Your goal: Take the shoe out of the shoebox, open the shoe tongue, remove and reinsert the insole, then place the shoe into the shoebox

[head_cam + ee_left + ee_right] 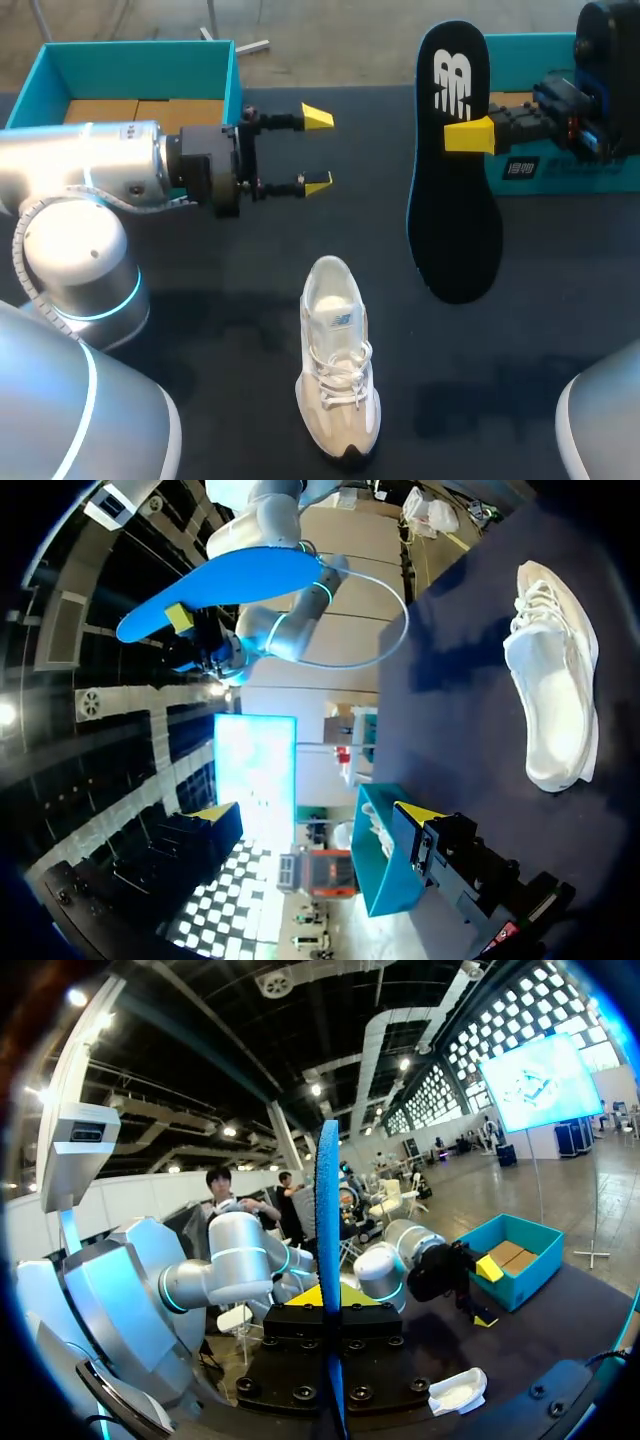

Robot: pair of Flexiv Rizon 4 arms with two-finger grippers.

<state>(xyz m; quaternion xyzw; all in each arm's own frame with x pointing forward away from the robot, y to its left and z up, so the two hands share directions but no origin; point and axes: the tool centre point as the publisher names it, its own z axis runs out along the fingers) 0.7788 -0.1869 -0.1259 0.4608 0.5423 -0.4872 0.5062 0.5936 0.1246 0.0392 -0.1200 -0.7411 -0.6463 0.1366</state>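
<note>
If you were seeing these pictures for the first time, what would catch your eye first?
The black insole, held in the air by the right gripper, stands out first. Next comes the white shoe standing on the dark table, with the open left gripper hovering beyond it.

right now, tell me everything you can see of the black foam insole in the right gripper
The black foam insole has a white logo at its heel end and a blue underside. It looks thin and is out of the white sneaker. The right gripper is shut on it near the heel, holding it in the air, clear of the dark table. Nothing else touches it.
</note>
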